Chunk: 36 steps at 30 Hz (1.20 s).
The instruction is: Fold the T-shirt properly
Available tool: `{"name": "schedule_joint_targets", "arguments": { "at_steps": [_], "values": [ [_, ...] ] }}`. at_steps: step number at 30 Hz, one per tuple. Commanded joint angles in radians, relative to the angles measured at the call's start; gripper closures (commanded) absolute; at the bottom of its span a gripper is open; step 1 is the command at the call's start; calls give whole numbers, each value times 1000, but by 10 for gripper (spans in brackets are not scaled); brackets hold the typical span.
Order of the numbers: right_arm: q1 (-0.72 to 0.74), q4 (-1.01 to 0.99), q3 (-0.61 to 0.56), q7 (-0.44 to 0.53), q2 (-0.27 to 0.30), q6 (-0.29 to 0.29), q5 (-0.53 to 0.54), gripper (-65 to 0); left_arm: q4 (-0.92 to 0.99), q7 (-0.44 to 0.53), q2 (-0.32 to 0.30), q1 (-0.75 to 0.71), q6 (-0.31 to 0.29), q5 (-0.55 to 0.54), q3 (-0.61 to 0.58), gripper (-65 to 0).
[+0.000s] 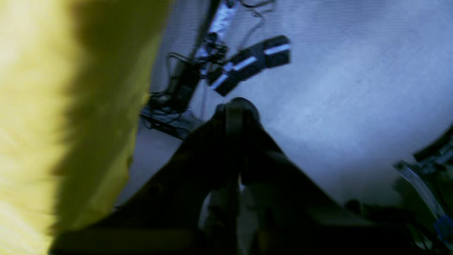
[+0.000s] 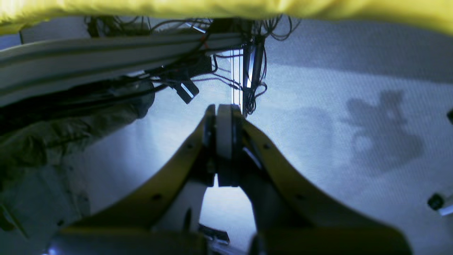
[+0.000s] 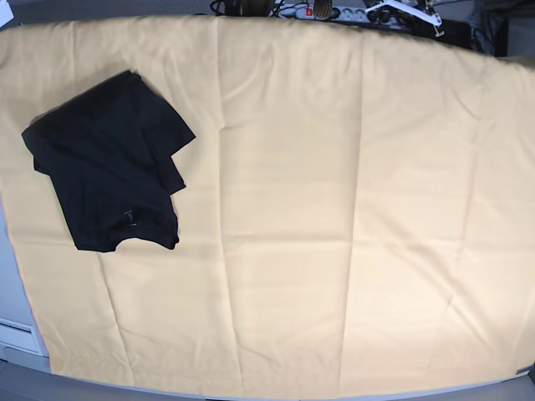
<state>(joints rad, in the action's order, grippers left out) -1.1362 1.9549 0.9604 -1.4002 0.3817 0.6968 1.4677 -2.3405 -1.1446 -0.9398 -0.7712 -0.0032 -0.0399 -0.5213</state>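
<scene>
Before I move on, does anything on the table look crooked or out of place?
Yes: the T-shirt lies folded flat but skewed at the yellow cloth's far left, layers overlapping unevenly, not squared. Nothing looks spilled or damaged.

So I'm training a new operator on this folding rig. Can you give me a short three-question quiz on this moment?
1. True or false: the T-shirt lies spread flat with both sleeves out.
2. On which side of the pale yellow cloth does the shirt lie in the base view? A left, B middle, C right.
3. Fill in: the left tool and right tool are both ____, holding nothing.

Key: 1 false, it is folded flat. 2 A. 3 shut.
</scene>
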Motion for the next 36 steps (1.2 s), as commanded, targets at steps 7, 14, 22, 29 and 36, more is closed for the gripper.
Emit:
{"name": "schedule_joint_targets", "arguments": {
  "at_steps": [7, 14, 22, 29, 36],
  "values": [
    [-16, 6, -8, 4, 11, 1, 16, 0, 60, 37, 50, -88, 0, -48, 93, 0],
    [-16, 6, -117, 20, 2, 1, -47, 0, 299, 69, 179, -112, -119, -188, 203, 0],
    [-16, -122, -344, 126, -3, 1, -240, 0, 500, 71, 276, -113, -189, -290, 269, 0],
    [-8, -357, -502, 272, -2, 1, -384, 0, 621, 93, 277, -120, -252, -373, 268, 0],
    [97, -594, -692, 464, -2, 1, -612, 0, 743, 162, 364, -85, -291, -375, 269, 0]
  ]
}}
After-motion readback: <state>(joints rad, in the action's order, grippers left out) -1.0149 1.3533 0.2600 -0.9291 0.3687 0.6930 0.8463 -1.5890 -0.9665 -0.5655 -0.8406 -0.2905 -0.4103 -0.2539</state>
